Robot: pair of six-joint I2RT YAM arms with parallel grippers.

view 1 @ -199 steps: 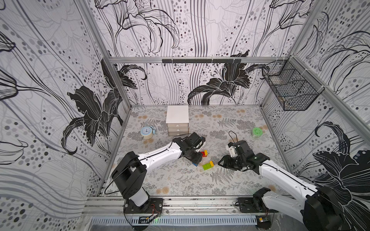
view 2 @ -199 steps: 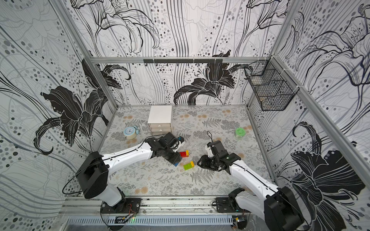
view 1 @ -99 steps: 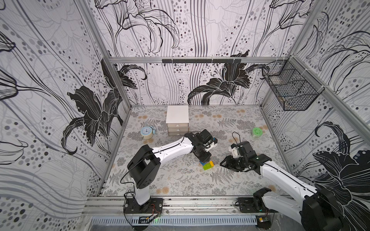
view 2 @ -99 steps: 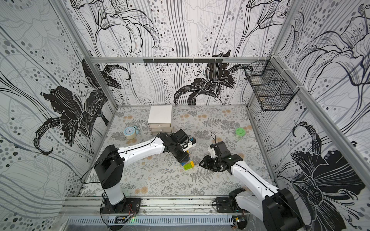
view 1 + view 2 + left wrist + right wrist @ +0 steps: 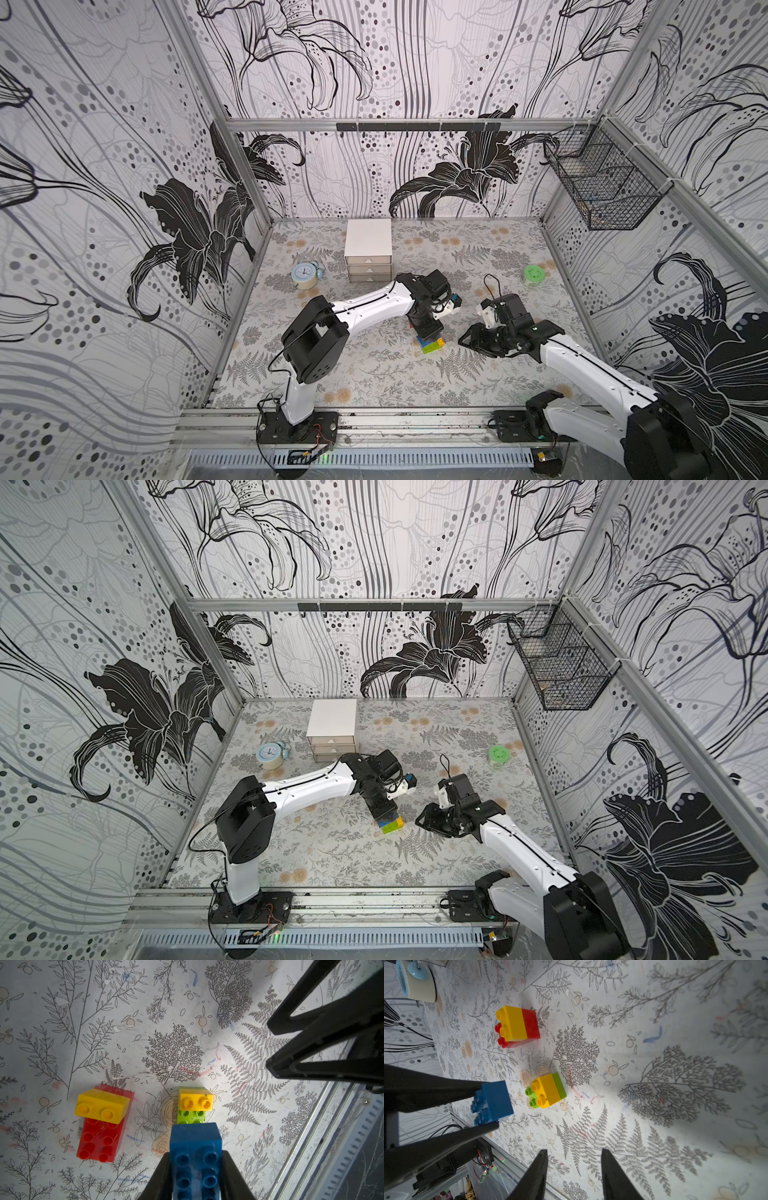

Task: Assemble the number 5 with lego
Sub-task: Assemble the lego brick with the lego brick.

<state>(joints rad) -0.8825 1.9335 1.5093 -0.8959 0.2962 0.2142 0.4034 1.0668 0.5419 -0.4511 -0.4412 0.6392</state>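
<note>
Left wrist view looks straight down the left gripper [image 5: 195,1159], whose jaws are closed on the long sides of the blue brick [image 5: 195,1147], studs facing the camera. Gripping the flanks leaves the hollow underside free to seat on studs below. Just beyond the fingertips sits the green brick [image 5: 191,1116] with a small yellow brick [image 5: 196,1101] pressed onto its far end, and from this angle the blue brick overlaps the green one's near edge. The right wrist view explains the overlap: the blue brick is carried above the table [image 5: 654,1022] and a little to one side of that pair, not touching it. I judge the step in hand to be lining it up over the yellow studs before pressing down. Off to one side of the left gripper's fingertips lies the red brick [image 5: 99,1142], topped at one end by a second small yellow brick [image 5: 101,1105]. It forms a separate piece, apart from the green pair, and is probably meant to be joined on later. The right gripper [image 5: 574,1152] hangs low with its jaws parted and nothing between them, the green pair ahead of its fingertips. It seems placed to steady that pair against sliding or tipping when the blue brick is pushed on.
</note>
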